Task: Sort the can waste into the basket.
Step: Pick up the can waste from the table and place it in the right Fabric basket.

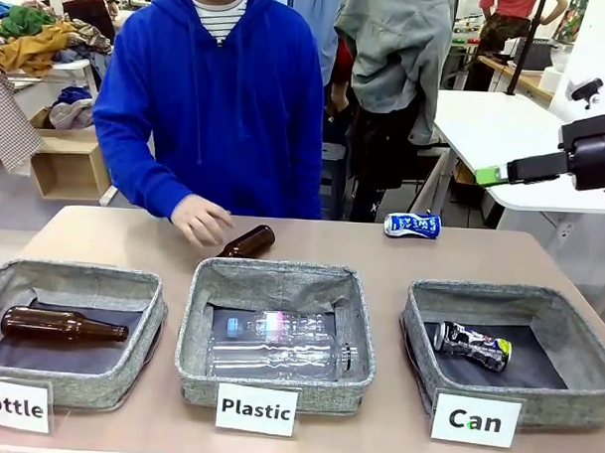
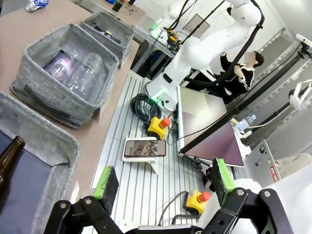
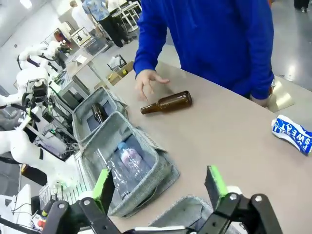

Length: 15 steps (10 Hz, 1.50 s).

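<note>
A blue and white can (image 1: 412,225) lies on its side on the table's far side, right of the middle; it lies at the right edge of the right wrist view too (image 3: 292,136). A black and silver can (image 1: 472,345) rests in the grey basket (image 1: 567,340) behind the "Can" card (image 1: 475,419). My right gripper (image 1: 493,175) hangs high at the right, above and to the right of the blue can, open with nothing in it (image 3: 158,185). My left gripper (image 2: 165,179) is open and empty over the robot's base, off the table's near edge.
A brown bottle (image 1: 247,241) lies on the table by the person's hand (image 1: 198,220). The middle basket (image 1: 281,280), carded "Plastic", holds clear bottles. The left basket (image 1: 82,278), carded "Bottle", holds a brown bottle (image 1: 60,324). A white table (image 1: 505,129) stands behind at the right.
</note>
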Motion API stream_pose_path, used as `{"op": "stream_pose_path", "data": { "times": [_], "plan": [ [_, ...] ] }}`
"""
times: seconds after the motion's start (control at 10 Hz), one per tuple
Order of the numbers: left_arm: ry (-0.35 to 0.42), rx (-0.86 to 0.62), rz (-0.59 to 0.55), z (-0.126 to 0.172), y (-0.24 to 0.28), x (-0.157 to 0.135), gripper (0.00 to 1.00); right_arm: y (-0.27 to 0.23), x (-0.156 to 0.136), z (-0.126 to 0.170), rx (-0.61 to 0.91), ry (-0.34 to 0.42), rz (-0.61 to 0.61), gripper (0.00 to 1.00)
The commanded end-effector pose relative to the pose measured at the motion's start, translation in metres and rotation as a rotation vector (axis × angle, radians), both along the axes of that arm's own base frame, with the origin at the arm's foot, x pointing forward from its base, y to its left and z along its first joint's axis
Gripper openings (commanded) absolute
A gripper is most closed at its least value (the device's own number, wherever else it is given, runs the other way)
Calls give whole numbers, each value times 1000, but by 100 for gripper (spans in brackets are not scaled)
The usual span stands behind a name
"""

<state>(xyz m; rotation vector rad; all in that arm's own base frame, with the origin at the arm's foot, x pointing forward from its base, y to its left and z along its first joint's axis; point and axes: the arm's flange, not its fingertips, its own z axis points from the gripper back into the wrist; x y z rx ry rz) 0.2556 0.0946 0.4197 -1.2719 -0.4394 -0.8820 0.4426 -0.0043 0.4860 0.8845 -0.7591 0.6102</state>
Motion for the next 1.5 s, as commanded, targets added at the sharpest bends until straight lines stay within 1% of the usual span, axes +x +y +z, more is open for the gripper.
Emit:
{"op": "stream_pose_path", "data": {
  "times": [0.0,0.6,0.7,0.8,0.9,1.0,1.1,1.2,1.3,1.4],
  "plan": [
    [4,-13,0,2,2,-2,100,1,-5,4,-2,22,-17,100],
    [4,-13,0,2,2,-2,100,1,-5,4,-2,22,-17,100],
    [4,-13,0,2,2,-2,100,-1,-1,2,-4,1,-4,100],
    [4,-13,0,2,2,-2,100,7,3,15,-207,-142,-35,100],
    [4,-13,0,2,2,-2,100,15,34,29,-403,-253,-56,100],
    [4,-13,0,2,2,-2,100,19,71,39,-563,-310,-70,100],
    [4,-13,0,2,2,-2,100,23,110,41,-699,-357,-10,100],
    [4,-13,0,2,2,-2,100,34,147,36,-815,-385,55,100],
    [4,-13,0,2,2,-2,100,46,174,31,-903,-427,99,100],
    [4,-13,0,2,2,-2,100,59,195,19,-998,-428,147,100]
  ]
}}
